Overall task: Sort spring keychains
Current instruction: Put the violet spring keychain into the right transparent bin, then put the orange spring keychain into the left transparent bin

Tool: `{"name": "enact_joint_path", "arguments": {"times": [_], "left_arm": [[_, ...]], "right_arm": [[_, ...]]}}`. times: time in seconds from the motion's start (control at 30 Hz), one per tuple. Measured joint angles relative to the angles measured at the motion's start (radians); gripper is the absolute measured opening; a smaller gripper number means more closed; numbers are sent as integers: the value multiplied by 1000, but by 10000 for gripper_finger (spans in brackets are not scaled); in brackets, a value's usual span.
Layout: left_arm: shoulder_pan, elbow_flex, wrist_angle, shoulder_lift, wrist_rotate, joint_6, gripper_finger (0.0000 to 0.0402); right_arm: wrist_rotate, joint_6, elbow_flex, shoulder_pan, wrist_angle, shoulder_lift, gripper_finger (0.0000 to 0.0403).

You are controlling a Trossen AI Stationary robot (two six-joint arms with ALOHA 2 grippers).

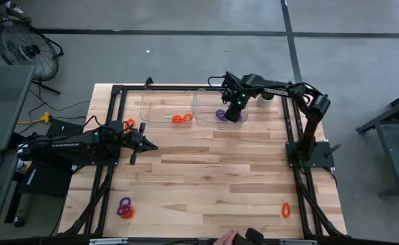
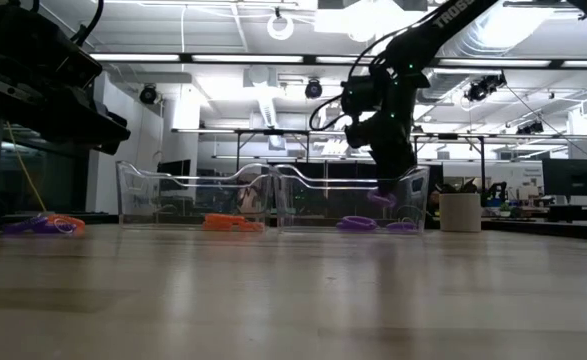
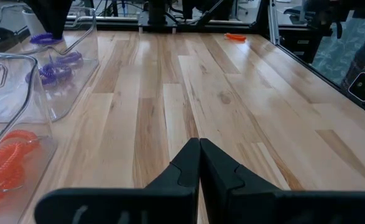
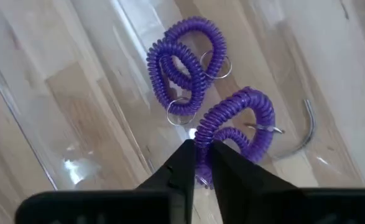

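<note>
Big wooden worktop (image 1: 206,170) has two clear bins: orange coils in the left bin (image 1: 164,109), purple in the right bin (image 1: 216,107). The right tool (image 4: 198,149) hangs inside that one, fingers narrow, pinching a purple keychain (image 4: 241,121), probably dropping it. The left tool (image 3: 199,158) idles shut. Strays near the front edge: a purple-orange pair (image 1: 124,208) and an orange one (image 1: 285,209).

The right arm reaches out from its base in a long bend, wrist tipped downward, so its right tool (image 1: 234,113) points down. Its two fingers (image 4: 185,165) stand just slightly parted, tips nearly together. The left arm lies stretched low and level, and its left tool (image 1: 145,145) points forward with both fingers pressed shut.
</note>
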Motion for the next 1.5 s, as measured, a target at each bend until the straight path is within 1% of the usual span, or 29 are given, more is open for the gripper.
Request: {"name": "enact_joint_path", "arguments": {"times": [0.2, 0.43, 0.5, 0.57, 0.7, 0.8, 0.97, 1.13, 1.27, 1.33, 1.5], "left_arm": [[0, 0, 0, 0, 0, 0, 1], [0, 0, 0, 0, 0, 0, 1], [0, 0, 0, 0, 0, 0, 1], [0, 0, 0, 0, 0, 0, 1], [0, 0, 0, 0, 0, 0, 1], [0, 0, 0, 0, 0, 0, 1], [0, 0, 0, 0, 0, 0, 1], [0, 0, 0, 0, 0, 0, 1], [0, 0, 0, 0, 0, 0, 1], [0, 0, 0, 0, 0, 0, 1], [0, 0, 0, 0, 0, 0, 1]], "right_arm": [[-38, -4, 0, 0, 4, 0, 94], [-36, 143, 0, 0, -4, -24, 166], [-11, 205, 0, 0, -6, -56, 187], [36, 267, 0, 1, -6, -101, 206], [118, 385, 1, 32, -34, -202, 233], [141, 523, 1, 74, -112, -262, 240], [175, 742, 1, 165, -281, -328, 236], [178, 883, -16, 272, -426, -367, 234], [181, 981, -113, 364, -434, -431, 234], [176, 1033, -182, 417, -406, -465, 234], [109, 1181, -367, 578, -298, -560, 234]]}}
